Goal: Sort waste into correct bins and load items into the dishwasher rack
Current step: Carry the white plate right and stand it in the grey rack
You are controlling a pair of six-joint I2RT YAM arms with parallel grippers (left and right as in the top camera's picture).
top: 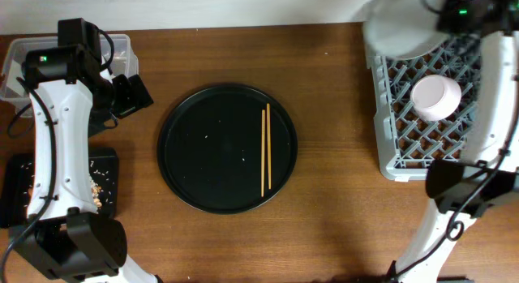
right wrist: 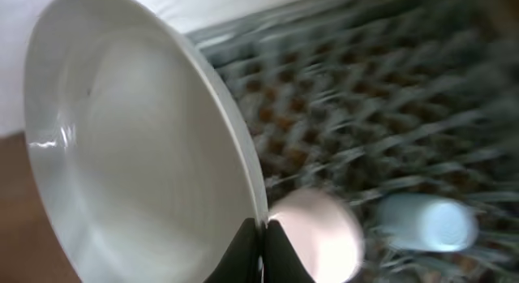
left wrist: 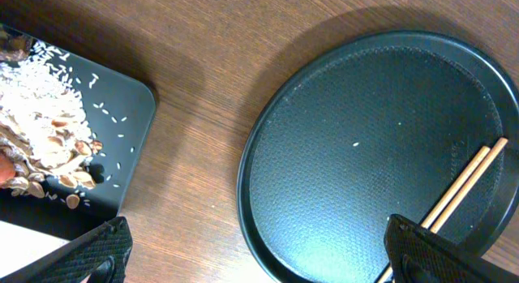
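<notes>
Pinching the rim of the white plate [right wrist: 138, 153], the right gripper [right wrist: 261, 242] holds it over the far edge of the dishwasher rack [top: 405, 145], while the left gripper [left wrist: 259, 255] hangs wide open and empty beside the round tray [top: 211, 153] bearing the chopsticks [top: 265, 149].

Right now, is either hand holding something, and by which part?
The right hand grips the white plate by its rim. The left hand is open and holds nothing.

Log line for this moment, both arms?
left fingers open, empty | right fingers shut on plate over rack | chopsticks on round tray
</notes>
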